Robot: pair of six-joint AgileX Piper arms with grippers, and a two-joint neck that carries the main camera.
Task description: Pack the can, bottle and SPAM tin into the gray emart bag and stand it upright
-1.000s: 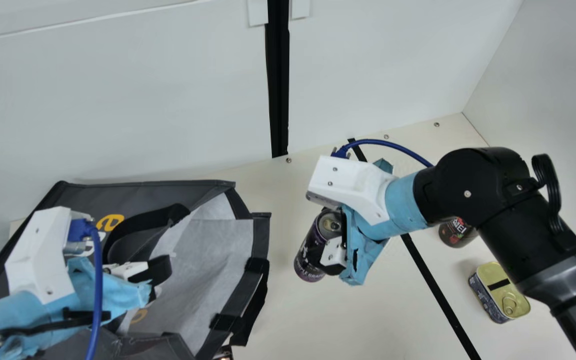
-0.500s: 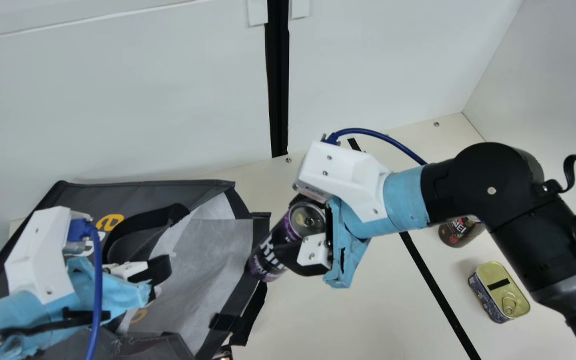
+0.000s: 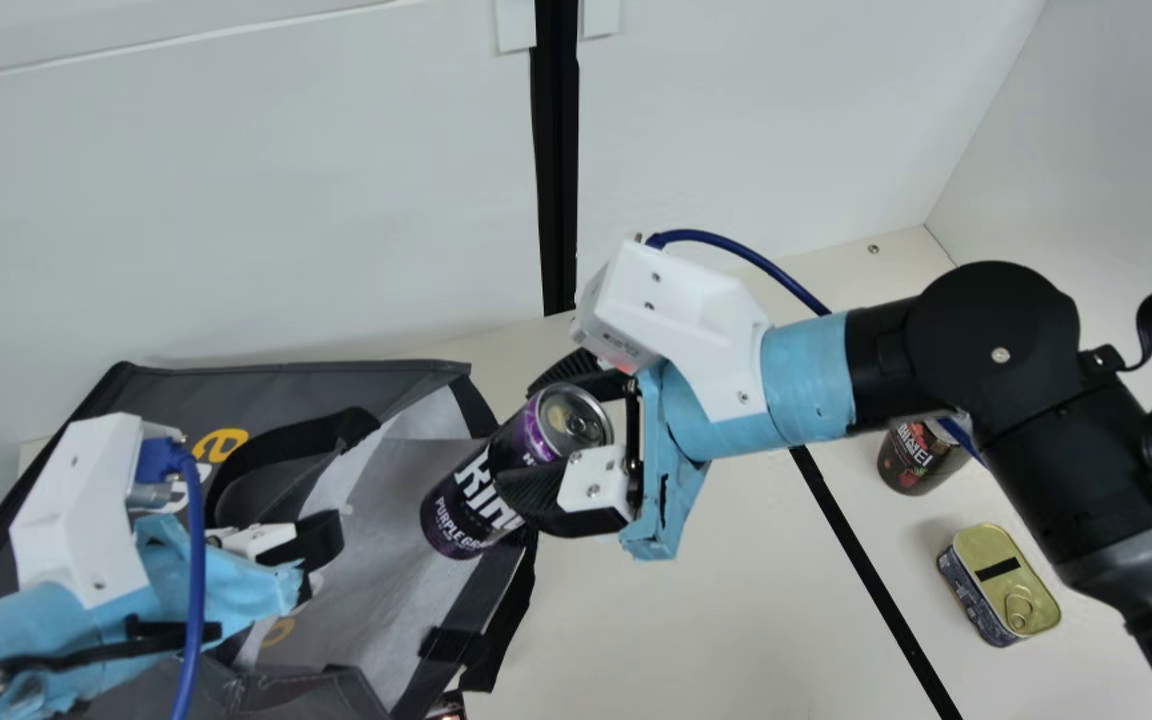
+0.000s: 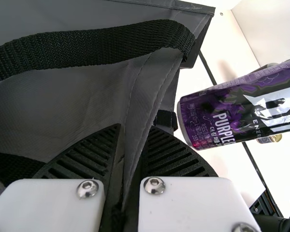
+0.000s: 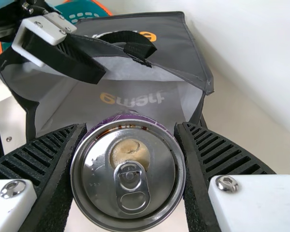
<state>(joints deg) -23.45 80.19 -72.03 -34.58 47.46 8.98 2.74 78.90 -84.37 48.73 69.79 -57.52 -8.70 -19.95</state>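
Right gripper (image 3: 521, 435) clamped around the can (image 3: 458, 515), one ribbed finger on each side, pull-tab end toward the wrist, base aimed at the bag. Can is tilted, off the table (image 3: 736, 610), base end overlapping the bag's mouth in the main view. Can't tell if it is past the rim.

Left gripper (image 4: 136, 126) has its fingers closed together on a fold of fabric of the gray emart bag (image 3: 171, 390), beside a black strap handle (image 4: 101, 46); probably steadying the bag and keeping the mouth open. Bag leans over, opening facing the right arm, pale lining (image 3: 406, 500) visible.

Farther out, past the right arm: bottle (image 3: 911, 465) on the table, partly hidden by the arm. SPAM tin (image 3: 1006, 590) near it, pull-tab lid up. Both untouched by either gripper. Teal basket (image 5: 84, 10) behind the bag in the right wrist view.

Progress: early, by the look of it. Can picked up and brought to the opening, not released; insertion looks like the step in hand. Left to do: finish the can, then bottle, then tin, then stand the bag upright. Next move likely needs the can pushed deeper before letting go; base could snag the soft rim.
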